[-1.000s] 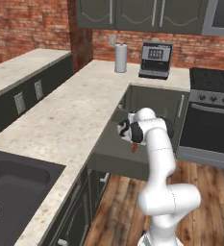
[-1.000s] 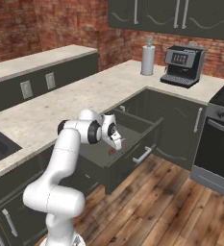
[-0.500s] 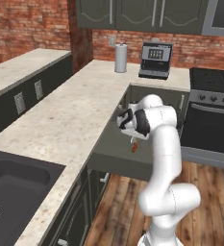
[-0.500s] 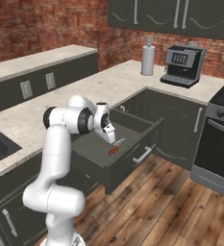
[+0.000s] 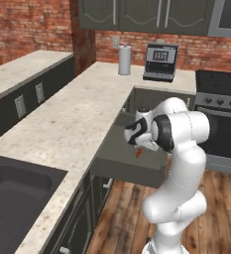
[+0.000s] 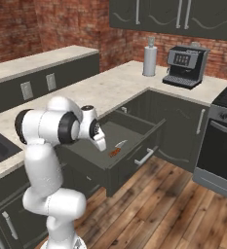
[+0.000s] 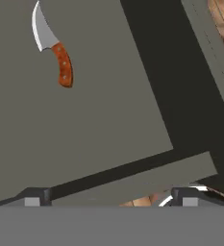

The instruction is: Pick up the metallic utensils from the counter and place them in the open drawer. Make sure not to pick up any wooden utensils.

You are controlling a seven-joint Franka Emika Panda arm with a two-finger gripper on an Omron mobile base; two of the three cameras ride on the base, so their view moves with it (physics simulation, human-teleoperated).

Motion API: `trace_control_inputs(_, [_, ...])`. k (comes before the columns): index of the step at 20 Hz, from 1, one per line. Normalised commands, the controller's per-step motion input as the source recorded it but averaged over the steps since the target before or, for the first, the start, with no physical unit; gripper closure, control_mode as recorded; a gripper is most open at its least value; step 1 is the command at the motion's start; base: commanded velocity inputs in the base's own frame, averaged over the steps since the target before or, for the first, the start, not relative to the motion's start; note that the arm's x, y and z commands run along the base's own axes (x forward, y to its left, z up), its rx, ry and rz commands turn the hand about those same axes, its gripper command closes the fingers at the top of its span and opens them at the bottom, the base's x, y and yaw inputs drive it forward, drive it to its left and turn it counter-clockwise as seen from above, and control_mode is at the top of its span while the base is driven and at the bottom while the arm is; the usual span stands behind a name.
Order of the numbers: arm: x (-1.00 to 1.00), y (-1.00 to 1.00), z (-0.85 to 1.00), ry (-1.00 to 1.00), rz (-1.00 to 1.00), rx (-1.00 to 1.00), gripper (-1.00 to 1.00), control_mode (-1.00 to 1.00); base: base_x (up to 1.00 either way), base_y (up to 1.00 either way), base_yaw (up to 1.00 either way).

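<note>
There's a knife (image 7: 53,53) lying flat on the floor of the open drawer (image 6: 134,146): curved silver blade, orange-brown handle with small light rivets. The hand view gives that detail; there the handle is nearer the camera and the blade curls away toward the upper left. In the right base view the knife (image 6: 116,150) is just a small sliver, long axis running from the near orange end up to the far pale tip, sitting toward the drawer's front. The left base view catches only an orange speck (image 5: 139,153) beside the wrist. Nothing else shows in the drawer.

The gripper (image 7: 108,196) hangs over the drawer's near part, fingers spread wide and holding nothing, well apart from the knife.

Out beyond, the counter (image 5: 62,124) runs pale and speckled, with a paper towel roll (image 5: 124,59) and a coffee machine (image 5: 159,62) at the far end. A stove (image 5: 221,99) stands to the right, and a dark sink (image 5: 13,188) sits near left.
</note>
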Motion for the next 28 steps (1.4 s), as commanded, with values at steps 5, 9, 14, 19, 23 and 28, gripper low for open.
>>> trace_control_inputs(5, [-1.0,0.03,1.0,-0.07,0.04,0.0,-1.0,-1.0,0.0,0.0,0.0])
trace_control_inputs(9, [-1.0,0.0,1.0,-0.02,0.08,0.0,-1.0,-1.0,0.0,0.0,0.0])
trace_control_inputs(14, [-0.84,0.0,1.0,0.0,0.25,-0.07,-1.0,-1.0,0.0,0.0,0.0])
trace_control_inputs(19, [-0.31,0.0,0.81,0.06,0.4,-0.14,-1.0,-1.0,0.0,0.0,0.0])
trace_control_inputs(23, [-0.09,0.0,0.14,0.11,0.41,-0.1,-1.0,-1.0,0.0,0.0,0.0])
trace_control_inputs(28, [0.04,0.0,0.07,0.26,0.45,-0.11,-1.0,-1.0,0.0,0.0,0.0])
